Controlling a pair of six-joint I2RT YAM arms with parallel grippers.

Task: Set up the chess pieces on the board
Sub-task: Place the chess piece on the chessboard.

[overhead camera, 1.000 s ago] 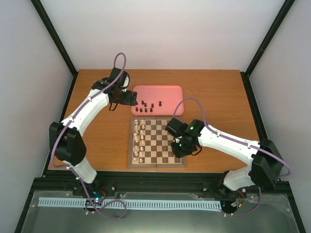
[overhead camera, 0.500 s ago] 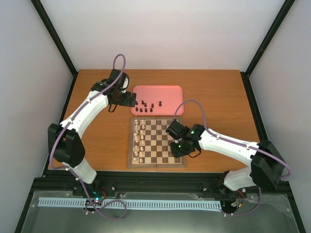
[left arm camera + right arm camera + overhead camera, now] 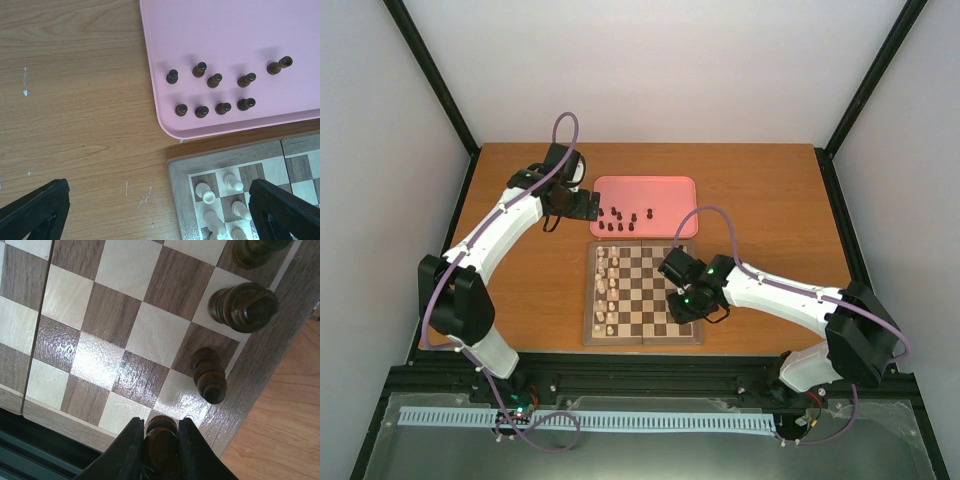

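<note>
The right fingers (image 3: 131, 446) are pinched narrow on a dark piece (image 3: 161, 437), holding it upright over the board (image 3: 640, 300) at its near right corner. That is probably because this edge is the dark side's home row, and three placed pieces (image 3: 243, 305) already stand along it, one to a square. I cannot tell whether the held base touches the wood. The left fingers (image 3: 35, 210) are spread wide and empty, hovering over the bare tabletop (image 3: 75, 100) just beside the tray (image 3: 225, 30) corner. They seem staged for the next pick among the nine waiting pieces (image 3: 215, 80) upright there. White pieces (image 3: 607, 290) fill the board's left columns.
</note>
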